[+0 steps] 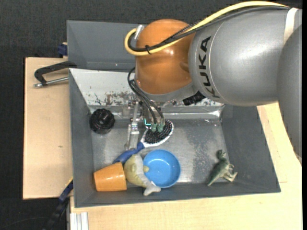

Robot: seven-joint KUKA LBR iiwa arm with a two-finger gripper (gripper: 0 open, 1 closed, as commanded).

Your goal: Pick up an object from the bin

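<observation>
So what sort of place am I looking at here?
Probably a robotics test lab: a grey KUKA robot arm reaches into a grey metal bin of mismatched oddments, like a green toy dinosaur and a round blue plastic bowl.

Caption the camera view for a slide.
Gripper low in the bin beside a brush; blue bowl, orange cup, pale toy nearby; black knob, green dinosaur apart.

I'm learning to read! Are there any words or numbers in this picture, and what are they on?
"KUKA": on the grey arm, in black letters running sideways; the first letter is partly covered.
Nothing else to read: the orange cup, blue bowl, dinosaur and bin carry no words or numbers.
</observation>
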